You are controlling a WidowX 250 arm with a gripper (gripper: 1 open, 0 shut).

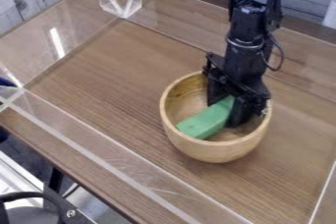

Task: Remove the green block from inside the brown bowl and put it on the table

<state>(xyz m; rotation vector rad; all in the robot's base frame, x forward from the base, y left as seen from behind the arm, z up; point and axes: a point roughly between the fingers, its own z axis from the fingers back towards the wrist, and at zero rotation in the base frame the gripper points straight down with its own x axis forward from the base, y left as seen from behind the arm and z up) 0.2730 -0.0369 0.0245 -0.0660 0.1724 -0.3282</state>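
Saw a brown wood-grain bench (98, 81) spread across most of the scene, with long straight grain lines running from far left toward near right. Made out clear acrylic walls (85, 135) along the left edge, and a small clear angular piece (121, 0) standing at the far left. Noticed a looped black cable (33, 200) in the near left corner, beyond the bench's edge.

Found the brown bowl (210, 149) upright on the right half of the bench, round and light tan, with thick walls and a smooth rim. Found the green block (203, 122) inside the bowl, lying slantwise, with one end toward the near left wall and the other running far and right beneath the dark fingers. Could see only the near left part of the block plainly.

Saw the black robot arm (250, 31) reaching down from the far right, with cables beside it. Saw the pincer (233, 102) lowered into the bowl, over the far right end of the block. Could not tell how far open the pincer stood, nor whether it had hold of the block, with dark parts crowding together there.
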